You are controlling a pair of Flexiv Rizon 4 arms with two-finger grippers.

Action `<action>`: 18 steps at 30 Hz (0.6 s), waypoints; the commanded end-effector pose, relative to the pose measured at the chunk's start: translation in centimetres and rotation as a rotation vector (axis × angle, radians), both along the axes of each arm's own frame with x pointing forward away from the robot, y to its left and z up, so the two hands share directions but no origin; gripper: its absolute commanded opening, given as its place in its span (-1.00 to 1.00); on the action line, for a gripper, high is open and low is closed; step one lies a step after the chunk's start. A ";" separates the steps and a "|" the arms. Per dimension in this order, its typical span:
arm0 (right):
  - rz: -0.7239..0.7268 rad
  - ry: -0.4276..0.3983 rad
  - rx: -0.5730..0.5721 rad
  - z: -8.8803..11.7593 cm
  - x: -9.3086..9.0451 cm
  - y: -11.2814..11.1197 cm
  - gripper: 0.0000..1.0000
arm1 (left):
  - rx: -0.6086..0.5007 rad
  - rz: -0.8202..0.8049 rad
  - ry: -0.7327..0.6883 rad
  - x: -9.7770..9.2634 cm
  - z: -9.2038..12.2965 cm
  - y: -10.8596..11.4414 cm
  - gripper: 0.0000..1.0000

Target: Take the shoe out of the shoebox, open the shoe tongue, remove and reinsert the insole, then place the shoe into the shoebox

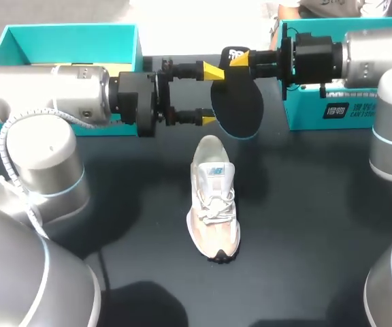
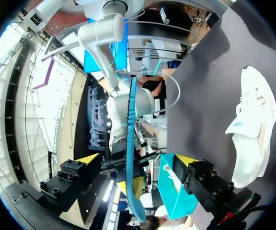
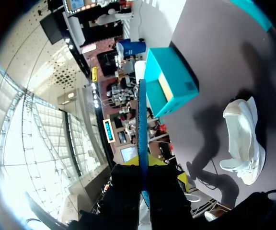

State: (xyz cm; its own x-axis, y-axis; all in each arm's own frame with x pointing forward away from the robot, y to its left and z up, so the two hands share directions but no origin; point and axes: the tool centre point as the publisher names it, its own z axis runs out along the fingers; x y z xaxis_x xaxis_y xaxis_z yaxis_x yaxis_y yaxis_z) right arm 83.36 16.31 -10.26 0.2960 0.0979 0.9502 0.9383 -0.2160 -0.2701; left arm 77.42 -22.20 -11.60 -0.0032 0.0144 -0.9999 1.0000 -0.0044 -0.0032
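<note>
Beyond the heel of the white mesh sneaker (image 1: 213,201), the right gripper (image 1: 239,58) clamps the black teal-edged insole (image 1: 240,102); the open-fingered left gripper (image 1: 209,95) should close squarely before release.

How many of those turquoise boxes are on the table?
2. The left box stands open at the table's back left; the right box is at its back right. Each is partly covered; no third shows.
</note>
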 end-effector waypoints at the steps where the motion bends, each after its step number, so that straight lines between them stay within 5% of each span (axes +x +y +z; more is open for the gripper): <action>1: 0.001 0.000 0.010 -0.4 0.3 1.1 -1.00 | -0.016 0.005 -0.019 0.1 -0.4 -0.8 1.00; 2: 0.004 0.000 0.013 -0.4 0.3 1.3 -1.00 | -0.017 0.005 -0.022 0.1 -0.4 -0.9 0.96; 4: 0.006 0.001 0.015 -0.6 0.3 1.5 -1.00 | -0.022 0.017 -0.037 0.2 -0.5 -0.9 0.36; 6: 0.006 0.003 0.019 -0.7 0.2 1.6 -1.00 | -0.030 0.019 -0.047 0.2 -0.4 -1.0 0.06; 13: 0.001 0.007 0.022 -0.7 0.1 1.8 -1.00 | -0.040 0.016 -0.065 0.1 -0.4 -1.0 -0.34; 18: -0.001 0.011 0.023 -0.8 0.0 2.0 -1.00 | -0.059 0.030 -0.077 0.1 -0.4 -1.0 -1.00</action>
State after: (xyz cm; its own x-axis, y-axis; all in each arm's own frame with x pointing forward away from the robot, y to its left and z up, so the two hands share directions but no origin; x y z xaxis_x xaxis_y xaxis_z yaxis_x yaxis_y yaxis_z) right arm 83.37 17.88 -11.02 0.3040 0.0711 0.9500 0.9365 -0.2051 -0.2844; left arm 77.71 -23.05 -11.80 0.0680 -0.0318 -0.9972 0.9976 0.0158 0.0676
